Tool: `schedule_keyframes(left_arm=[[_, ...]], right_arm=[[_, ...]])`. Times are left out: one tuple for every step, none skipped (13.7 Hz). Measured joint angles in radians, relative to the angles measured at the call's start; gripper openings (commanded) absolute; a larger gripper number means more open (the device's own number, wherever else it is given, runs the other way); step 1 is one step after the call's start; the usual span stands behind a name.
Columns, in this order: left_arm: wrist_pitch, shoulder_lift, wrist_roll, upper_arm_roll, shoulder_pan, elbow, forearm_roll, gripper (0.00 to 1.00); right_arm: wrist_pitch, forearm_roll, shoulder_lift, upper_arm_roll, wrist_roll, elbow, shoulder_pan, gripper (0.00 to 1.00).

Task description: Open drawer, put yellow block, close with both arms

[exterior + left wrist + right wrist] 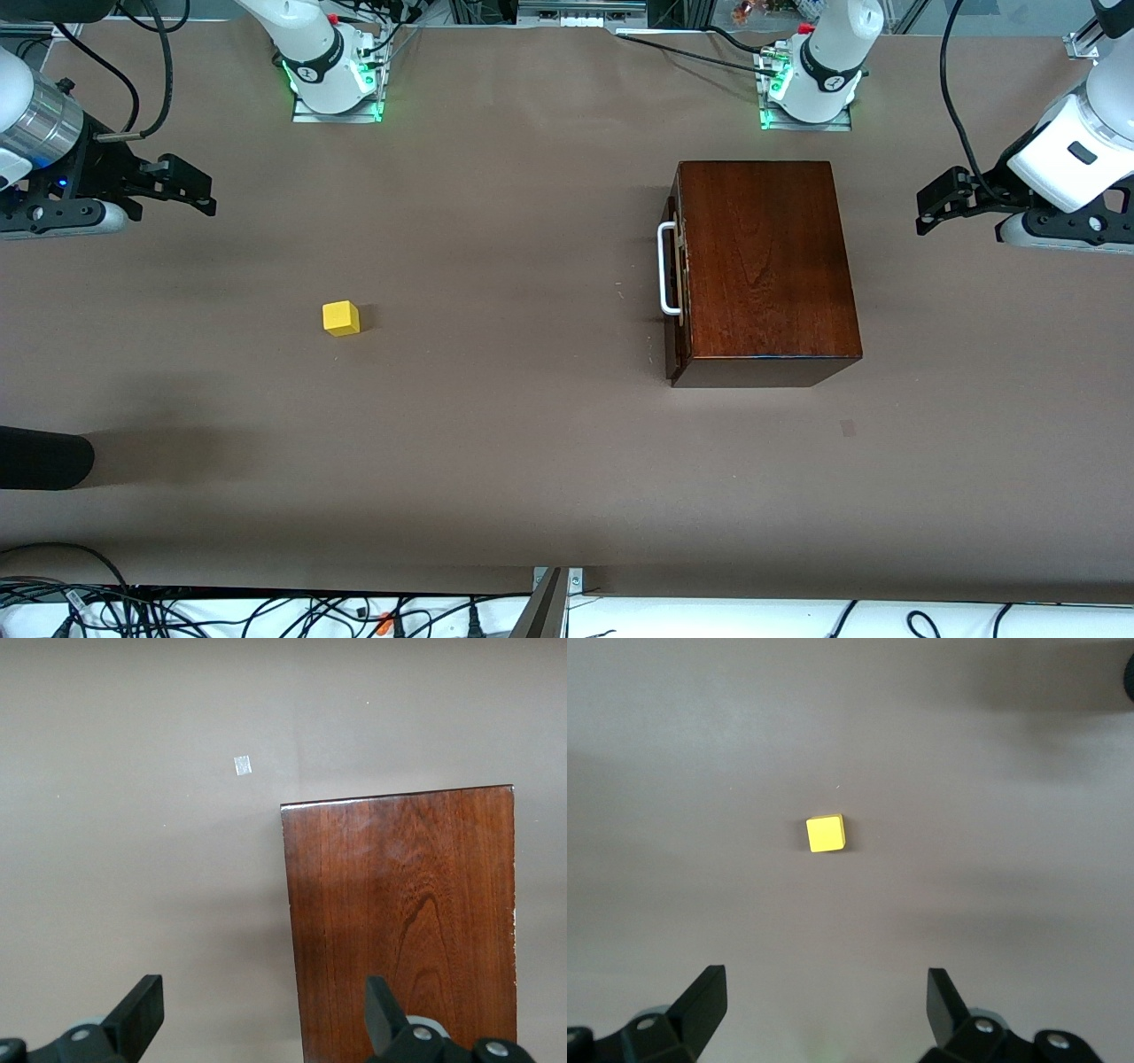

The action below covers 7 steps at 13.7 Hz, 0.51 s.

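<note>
drawer (675, 283) count is one, and it sits fully pushed into one glossy mahogany box (766, 266) toward the left arm's end of the table (496, 443). only its dark reddish front edge and one white u-shaped handle (666, 269) show, the handle facing the right arm's end. one yellow block (341, 318) rests on the bare brown table, well apart from the box, toward the right arm's end and a little nearer the front camera than the handle. one small pale square mark (849, 428) lies on the table surface near the box's corner, closer to the front camera.

two arms are present, two grippers. left gripper (930, 208) hangs up in the air over the table edge at its own end, just beside the box but apart from it; in the left wrist view its two black fingers (142, 1010) are spread wide with nothing between them, the box top (403, 921) and the pale mark (242, 765) below. right gripper (199, 190) hangs over the table at the other end, well apart from the block; in the right wrist view its two fingers (704, 1001) are likewise spread and empty, with the yellow block (826, 834) on the table ahead of them.

one dark rounded object (44, 458) pokes in from the frame edge at the right arm's end, nearer the front camera than the block; what it is cannot be told.
</note>
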Motion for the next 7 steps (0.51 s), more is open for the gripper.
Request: schedule_keyframes(left_arm=[[0.0,0.005,-0.019,-0.014,-0.001,0.0,-0.001,1.0],[0.0,0.011,-0.063,-0.045,-0.001,0.0,-0.002,1.0],[0.0,0.018,-0.12,-0.089,-0.003,0.0,-0.002,1.0],[0.0,0.026,-0.17,-0.141,-0.006,0.0,-0.002,1.0],[0.0,0.037,-0.217,-0.197,-0.009,0.0,-0.002,1.0],[0.0,0.051,-0.274,-0.253,-0.013,0.0,-0.002,1.0],[0.0,0.067,-0.339,-0.308,-0.018,0.0,-0.002,1.0]], right_arm=[[0.0,0.0,0.0,0.0,0.0,0.0,0.0,1.0],[0.0,0.0,0.0,0.0,0.0,0.0,0.0,1.0],[0.0,0.0,0.0,0.0,0.0,0.0,0.0,1.0],[0.0,0.0,0.0,0.0,0.0,0.0,0.0,1.0],[0.0,0.0,0.0,0.0,0.0,0.0,0.0,1.0],[0.0,0.0,0.0,0.0,0.0,0.0,0.0,1.0],[0.0,0.0,0.0,0.0,0.0,0.0,0.0,1.0]])
